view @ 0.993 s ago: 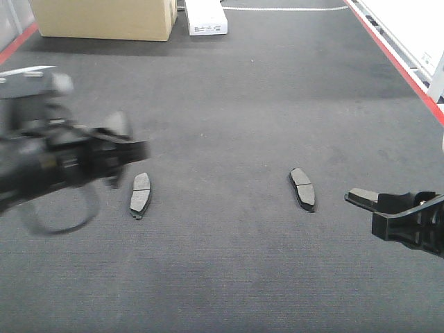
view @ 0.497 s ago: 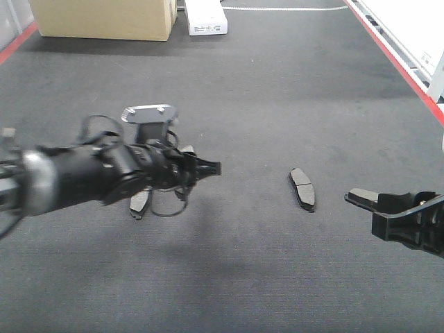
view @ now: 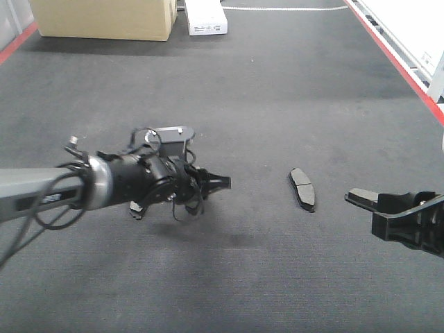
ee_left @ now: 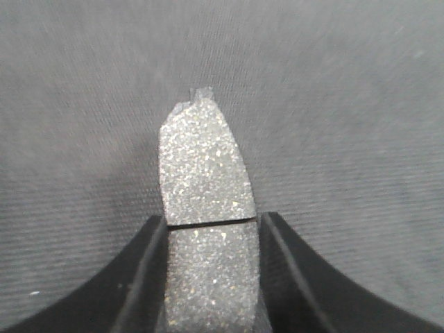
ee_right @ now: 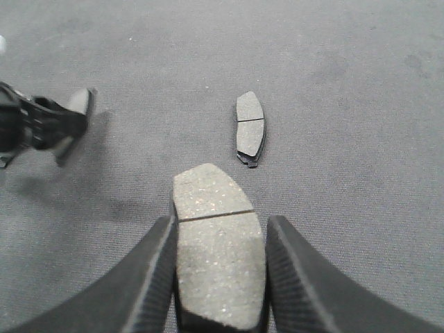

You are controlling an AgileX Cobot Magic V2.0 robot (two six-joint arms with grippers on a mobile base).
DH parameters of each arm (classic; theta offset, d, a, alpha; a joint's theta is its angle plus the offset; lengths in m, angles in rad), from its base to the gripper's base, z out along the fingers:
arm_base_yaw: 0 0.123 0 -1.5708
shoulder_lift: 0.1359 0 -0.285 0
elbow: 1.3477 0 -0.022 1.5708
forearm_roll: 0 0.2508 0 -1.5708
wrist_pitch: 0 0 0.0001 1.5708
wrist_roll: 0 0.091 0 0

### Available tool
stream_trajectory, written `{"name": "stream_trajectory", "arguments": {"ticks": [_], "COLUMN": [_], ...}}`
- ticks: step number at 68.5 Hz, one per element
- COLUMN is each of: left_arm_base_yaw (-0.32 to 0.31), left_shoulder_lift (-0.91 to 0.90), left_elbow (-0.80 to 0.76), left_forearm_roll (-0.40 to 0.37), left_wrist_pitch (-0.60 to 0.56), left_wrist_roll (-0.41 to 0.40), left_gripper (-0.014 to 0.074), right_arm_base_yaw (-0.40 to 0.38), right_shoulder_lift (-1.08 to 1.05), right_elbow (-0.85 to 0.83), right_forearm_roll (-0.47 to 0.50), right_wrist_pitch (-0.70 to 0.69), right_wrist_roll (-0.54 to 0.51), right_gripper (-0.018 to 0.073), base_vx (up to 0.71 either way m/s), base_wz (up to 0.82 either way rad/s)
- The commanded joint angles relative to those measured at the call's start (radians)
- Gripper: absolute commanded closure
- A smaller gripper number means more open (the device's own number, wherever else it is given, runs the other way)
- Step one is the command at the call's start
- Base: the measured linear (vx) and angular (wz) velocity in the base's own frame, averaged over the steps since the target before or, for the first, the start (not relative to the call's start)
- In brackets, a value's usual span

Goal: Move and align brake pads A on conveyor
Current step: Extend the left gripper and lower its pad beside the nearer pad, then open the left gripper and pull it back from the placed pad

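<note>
- The left arm's black pincer [view: 220, 182] reaches in from the left, above the wide dark charcoal felt-like conveyor belt [view: 277, 83] with red side edges.
- In the left wrist view this left pincer [ee_left: 211, 229] is clamped on a small dark grey speckled brake pad with a centre groove [ee_left: 205, 201]; the pad sticks out forward between the two black fingers [ee_left: 142, 277], its tip over bare belt.
- A second dark grey pad [view: 137, 207] lies flat on the belt under the left arm, mostly hidden by it.
- A third dark grey curved pad [view: 302, 189] lies flat on the belt between the two arms, lengthwise away from the camera; the right wrist view shows it [ee_right: 250, 128] ahead of the right pincer, well apart from it.
- The right arm's black pincer [view: 364, 198] sits at the right edge of the belt; in its wrist view the right pincer [ee_right: 218, 257] grips a fourth grey grooved pad [ee_right: 215, 243] between its ribbed fingers [ee_right: 302, 277].
- At the far end of the belt stand a tan cardboard box [view: 104, 17] and, just beside it, a small white carton [view: 206, 17].
</note>
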Motion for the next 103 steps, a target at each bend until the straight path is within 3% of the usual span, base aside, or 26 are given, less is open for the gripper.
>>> {"name": "stream_trajectory", "arguments": {"ticks": [1, 23, 48, 61, 71, 83, 103], "left_arm_base_yaw": [-0.003, 0.009, 0.044, 0.026, -0.02, -0.102, -0.186], "left_shoulder_lift": [-0.032, -0.017, -0.06, -0.186, -0.291, -0.395, -0.659], "left_elbow": [-0.048, -0.05, -0.05, -0.048, -0.048, -0.041, 0.174], "left_forearm_roll": [-0.007, -0.014, -0.017, 0.109, 0.254, 0.374, 0.398], "left_wrist_pitch": [-0.041, -0.103, -0.076, 0.003, 0.183, 0.383, 0.379], "left_wrist_roll": [-0.001, -0.028, -0.021, -0.016, -0.017, -0.016, -0.021], "left_gripper": [0.04, 0.0265, 0.0083, 0.0076, 0.0134, 0.0273, 0.0606], "right_arm_base_yaw": [-0.003, -0.003, -0.003, -0.003, -0.003, -0.003, -0.003], "right_shoulder_lift": [-0.01, -0.01, -0.01, -0.01, -0.01, -0.01, -0.01], "right_elbow": [-0.029, -0.029, -0.029, -0.029, -0.029, -0.029, -0.029], "right_forearm_roll": [-0.032, -0.032, -0.032, -0.032, -0.032, -0.032, -0.032], "right_wrist_pitch": [-0.073, -0.073, -0.073, -0.073, -0.073, -0.073, -0.074], "right_wrist_roll": [-0.004, -0.004, -0.004, -0.004, -0.004, -0.004, -0.004], "right_gripper": [0.0482, 0.0482, 0.0482, 0.0482, 0.0482, 0.0482, 0.0482], "base_vx": [0.0, 0.0, 0.0, 0.0, 0.0, 0.0, 0.0], "base_wz": [0.0, 0.0, 0.0, 0.0, 0.0, 0.0, 0.0]}}
